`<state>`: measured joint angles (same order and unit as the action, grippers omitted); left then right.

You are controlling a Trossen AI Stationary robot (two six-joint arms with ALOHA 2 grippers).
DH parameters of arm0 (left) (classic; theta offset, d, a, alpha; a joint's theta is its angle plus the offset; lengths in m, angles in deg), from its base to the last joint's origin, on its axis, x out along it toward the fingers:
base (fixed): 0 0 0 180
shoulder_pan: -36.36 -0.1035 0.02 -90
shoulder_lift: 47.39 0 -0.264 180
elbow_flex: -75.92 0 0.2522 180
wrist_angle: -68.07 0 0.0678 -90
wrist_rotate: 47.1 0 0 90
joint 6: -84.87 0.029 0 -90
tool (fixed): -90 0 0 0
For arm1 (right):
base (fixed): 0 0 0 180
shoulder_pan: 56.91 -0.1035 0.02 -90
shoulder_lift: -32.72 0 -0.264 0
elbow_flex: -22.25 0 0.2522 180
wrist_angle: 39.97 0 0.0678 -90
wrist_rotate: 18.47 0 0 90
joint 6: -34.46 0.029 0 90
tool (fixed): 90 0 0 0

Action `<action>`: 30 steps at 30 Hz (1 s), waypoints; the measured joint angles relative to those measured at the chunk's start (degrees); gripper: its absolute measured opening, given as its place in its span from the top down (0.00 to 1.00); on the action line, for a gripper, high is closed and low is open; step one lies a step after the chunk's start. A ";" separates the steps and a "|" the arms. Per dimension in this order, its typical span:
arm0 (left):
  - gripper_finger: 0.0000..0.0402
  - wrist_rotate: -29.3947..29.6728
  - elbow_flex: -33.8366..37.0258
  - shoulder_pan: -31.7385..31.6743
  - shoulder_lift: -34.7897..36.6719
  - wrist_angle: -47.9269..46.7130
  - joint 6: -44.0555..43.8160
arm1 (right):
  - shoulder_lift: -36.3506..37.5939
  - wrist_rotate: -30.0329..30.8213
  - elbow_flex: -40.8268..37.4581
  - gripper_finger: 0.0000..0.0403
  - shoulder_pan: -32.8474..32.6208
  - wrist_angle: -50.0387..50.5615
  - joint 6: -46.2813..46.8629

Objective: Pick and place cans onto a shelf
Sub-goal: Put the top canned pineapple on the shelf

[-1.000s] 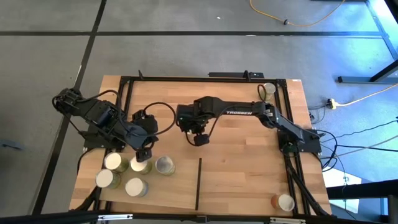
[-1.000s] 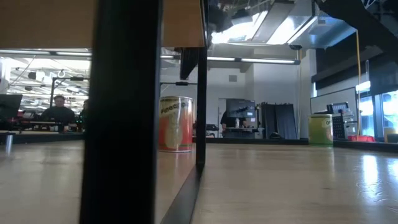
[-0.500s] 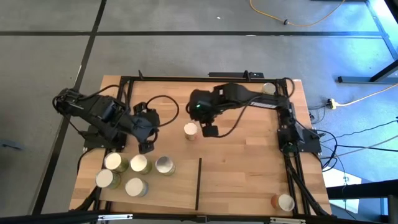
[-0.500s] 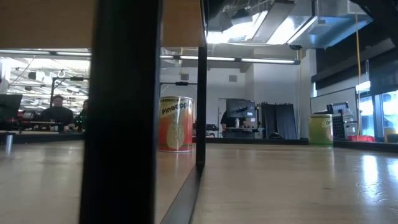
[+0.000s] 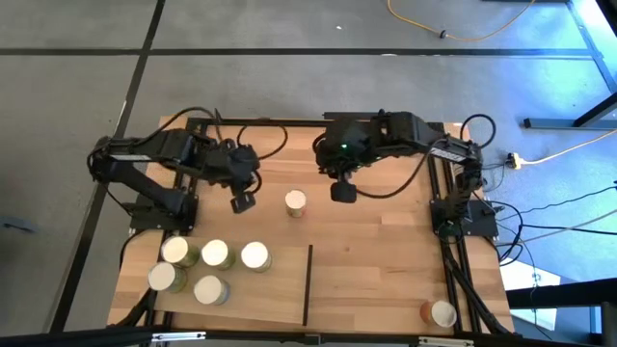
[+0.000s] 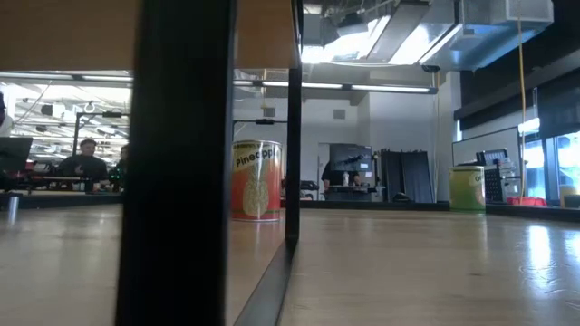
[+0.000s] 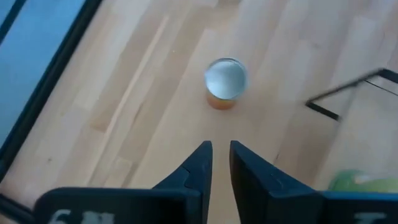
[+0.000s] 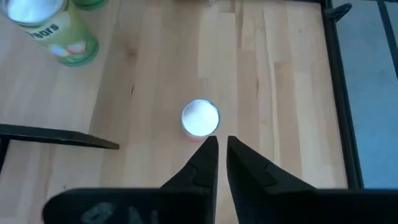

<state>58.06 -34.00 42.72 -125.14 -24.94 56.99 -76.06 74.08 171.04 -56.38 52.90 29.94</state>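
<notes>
My left claw (image 5: 245, 202) hangs empty above the table (image 5: 386, 260), its fingers (image 7: 198, 167) nearly together, a narrow gap between them. My right claw (image 5: 342, 192) hangs likewise, holding nothing. Between them one orange can (image 5: 295, 202) stands free, within either arm's reach. Five cans (image 5: 214, 254) cluster on the shelf (image 5: 275, 294) beside its dark divider (image 5: 308, 284), so I judge that one goes next.
</notes>
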 joint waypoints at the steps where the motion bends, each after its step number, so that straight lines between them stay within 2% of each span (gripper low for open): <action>1: 0.87 0.04 -0.02 -0.98 -0.52 0.08 0.00 | 0.32 0.00 0.00 0.91 0.00 0.01 0.01; 5: 0.85 0.02 0.00 -4.94 -3.03 0.56 -1.48 | 1.89 -0.06 0.00 0.91 -0.02 0.32 -0.61; 10: 0.86 -0.56 0.00 -8.67 -6.62 0.68 -10.56 | 3.72 -0.05 -0.02 0.91 -0.01 1.69 -0.40; 18: 0.86 -9.82 -0.02 -13.15 -10.91 1.70 -9.29 | 5.92 -0.11 -0.02 0.91 0.00 5.50 -0.10; 27: 0.85 -17.41 0.09 -16.05 -16.19 7.12 -10.88 | 6.79 -0.18 -0.02 0.91 -0.01 10.45 -0.31; 30: 0.86 -17.66 0.09 -15.94 -19.20 7.55 -11.83 | 6.79 -0.22 -0.02 0.91 0.00 10.94 -0.37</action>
<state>40.40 -33.91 26.78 -144.33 -17.38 45.16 -69.27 73.85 171.01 -56.38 63.84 29.57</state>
